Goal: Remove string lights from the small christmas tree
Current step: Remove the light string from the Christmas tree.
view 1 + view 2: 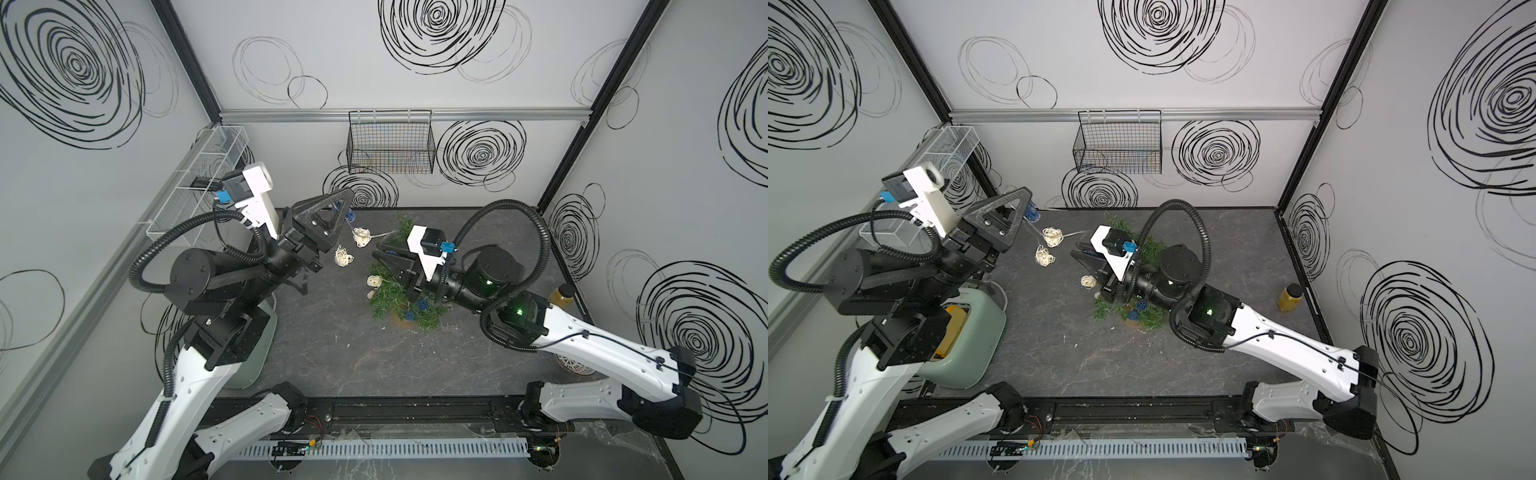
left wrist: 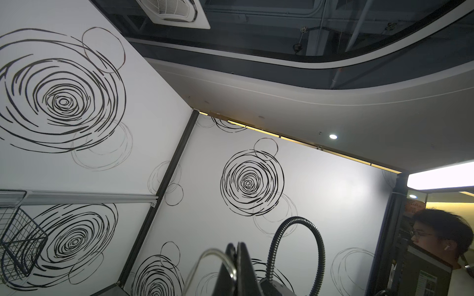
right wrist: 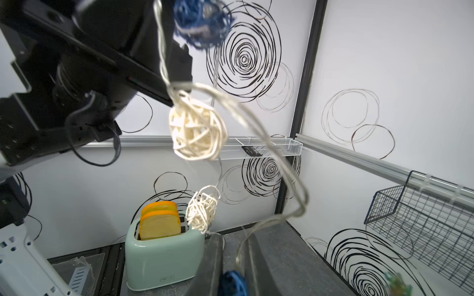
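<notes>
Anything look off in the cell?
Yes. The string lights are only half off: cream balls dangle in mid-air from the left hand, while blue balls sit caught in the low branches of the christmas tree.

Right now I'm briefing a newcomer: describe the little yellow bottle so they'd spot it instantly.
On the dark marbled table, look along the right-hand wall. A small upright bottle stands alone there: yellow body, dark cap.

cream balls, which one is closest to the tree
The cream ball against the tree's branches by the right gripper; the other two hang on the wire toward the left gripper.
</notes>
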You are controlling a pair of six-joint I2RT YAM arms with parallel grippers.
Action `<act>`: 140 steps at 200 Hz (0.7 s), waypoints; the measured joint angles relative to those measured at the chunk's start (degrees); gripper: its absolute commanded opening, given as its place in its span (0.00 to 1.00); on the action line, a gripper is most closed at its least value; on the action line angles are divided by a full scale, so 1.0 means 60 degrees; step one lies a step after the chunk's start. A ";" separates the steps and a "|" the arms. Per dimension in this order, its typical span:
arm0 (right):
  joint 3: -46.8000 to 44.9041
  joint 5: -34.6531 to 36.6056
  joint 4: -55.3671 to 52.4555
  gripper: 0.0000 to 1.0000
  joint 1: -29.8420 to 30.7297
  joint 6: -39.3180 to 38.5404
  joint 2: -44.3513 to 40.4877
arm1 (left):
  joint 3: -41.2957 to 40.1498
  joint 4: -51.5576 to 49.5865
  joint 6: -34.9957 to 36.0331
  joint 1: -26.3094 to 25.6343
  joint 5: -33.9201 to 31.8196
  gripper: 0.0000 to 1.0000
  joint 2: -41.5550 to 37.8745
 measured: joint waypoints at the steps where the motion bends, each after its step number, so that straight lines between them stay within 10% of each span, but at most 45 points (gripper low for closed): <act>1: 0.0018 0.0015 -0.0018 0.01 0.0011 -0.0004 -0.0029 | 0.0004 0.0004 -0.0004 -0.0004 0.0007 0.00 0.0004; 99: -0.0521 0.1767 -0.1013 0.02 0.0940 -0.0189 -0.2353 | 0.0754 -0.0346 0.0772 -0.2612 -0.0215 0.00 0.1188; 140: -0.0903 0.2652 -0.1286 0.30 0.0936 -0.0106 -0.3111 | 0.2058 -0.0827 0.1264 -0.3056 -0.0346 0.00 0.2269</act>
